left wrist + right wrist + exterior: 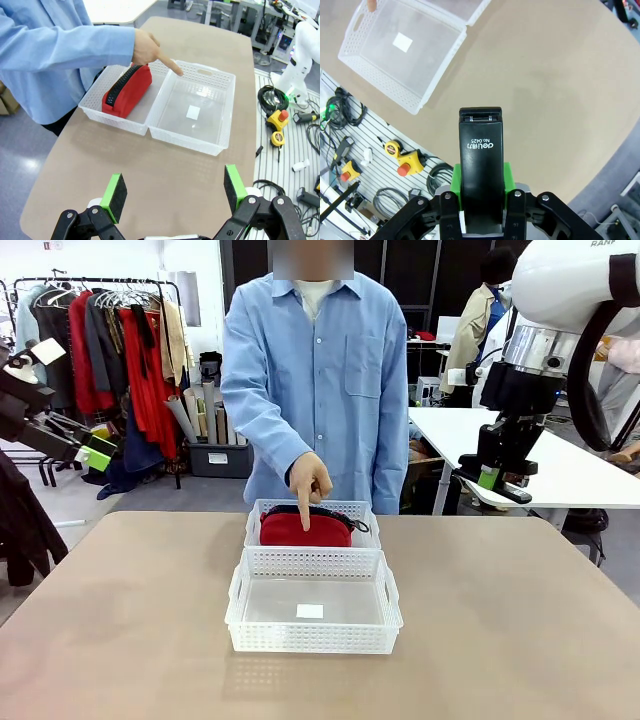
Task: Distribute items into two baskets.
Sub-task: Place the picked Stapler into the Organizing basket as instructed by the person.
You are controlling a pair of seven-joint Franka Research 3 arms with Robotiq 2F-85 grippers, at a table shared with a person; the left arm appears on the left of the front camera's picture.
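A red pouch (305, 530) (127, 90) lies in the far white basket (345, 506) (107, 117). The bigger labelled basket (310, 640) (185, 142) (380, 82) stands against it on the near side and holds nothing. A person's hand (308, 478) (147, 47) points one finger down over the pouch, close to the rim the baskets share. My right gripper (492, 478) (480, 187) hangs high at the right, shut on the black stapler (480, 155). My left gripper (97, 455) (175, 192) is raised off the table's left side, open, with nothing between its pads.
The brown table (500, 620) has free room to the left and right of the baskets. The person in a blue shirt (315, 370) stands at the far edge. Tools and cables (277, 125) lie on a grey mat beyond the table's side.
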